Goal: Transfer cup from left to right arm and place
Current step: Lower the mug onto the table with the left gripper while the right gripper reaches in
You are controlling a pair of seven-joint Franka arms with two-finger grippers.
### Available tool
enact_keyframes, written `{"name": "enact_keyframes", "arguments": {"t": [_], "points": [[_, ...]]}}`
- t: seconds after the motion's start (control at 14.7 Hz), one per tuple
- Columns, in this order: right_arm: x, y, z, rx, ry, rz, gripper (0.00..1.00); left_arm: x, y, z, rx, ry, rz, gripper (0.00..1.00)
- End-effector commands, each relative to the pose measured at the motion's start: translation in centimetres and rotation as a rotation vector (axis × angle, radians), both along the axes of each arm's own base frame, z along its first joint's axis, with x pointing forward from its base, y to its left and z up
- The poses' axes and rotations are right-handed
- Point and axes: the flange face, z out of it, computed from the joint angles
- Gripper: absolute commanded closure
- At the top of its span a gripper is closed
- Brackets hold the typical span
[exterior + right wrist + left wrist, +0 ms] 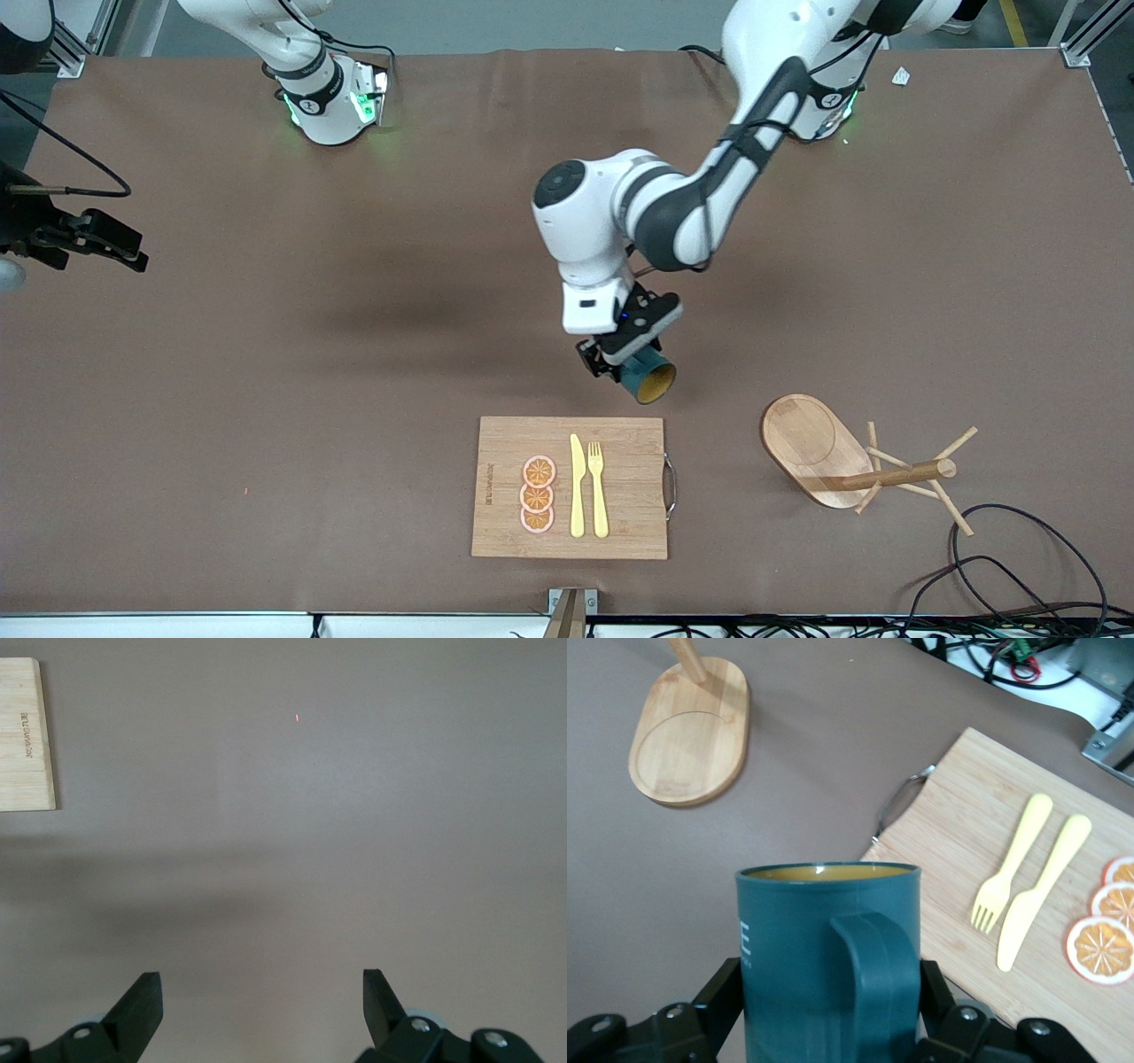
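Front view: the left tool hangs at frame centre over bare brown worktop, just above the upper right corner of the cutting board as pictured. Its fingers are clamped on the cup, which is held tilted, its mustard mouth turned toward the lower right of the frame. The cup is off the worktop. The board lies at lower centre and carries three orange slices, a yellow knife and a yellow fork. The wooden peg stand sits at lower right. The right tool is at the left edge of the frame, over bare worktop, well apart from the cup; that arm waits.

Left wrist view: the cup fills lower centre, handle facing the camera, with one dark finger pressed against each side. The board with fork, knife and slices occupies the right half; the stand's oval base is at upper left.

Right wrist view: the right tool has its fingers spread wide apart at the bottom of the frame, nothing between them. Bare worktop lies below; a board corner shows at upper left.
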Motion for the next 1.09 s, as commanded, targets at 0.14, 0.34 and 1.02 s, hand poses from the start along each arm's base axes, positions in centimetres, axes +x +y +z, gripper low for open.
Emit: {"name": "enact_keyframes", "arguments": {"t": [0.14, 0.34, 1.02], "points": [[-0.5, -0.1, 0.1, -0.008, -0.003, -0.001, 0.0, -5.2, -5.3, -3.5, 0.035, -0.141, 0.01, 0.32], [-0.5, -0.2, 0.1, -0.008, -0.003, -0.002, 0.0, -9.1, -8.0, -7.4, 0.078, -0.24, 0.001, 0.32], [-0.4, -0.3, -0.3, -0.008, 0.001, -0.005, 0.0, -17.9, -11.5, -19.8, 0.322, -0.588, -0.321, 0.33]]}}
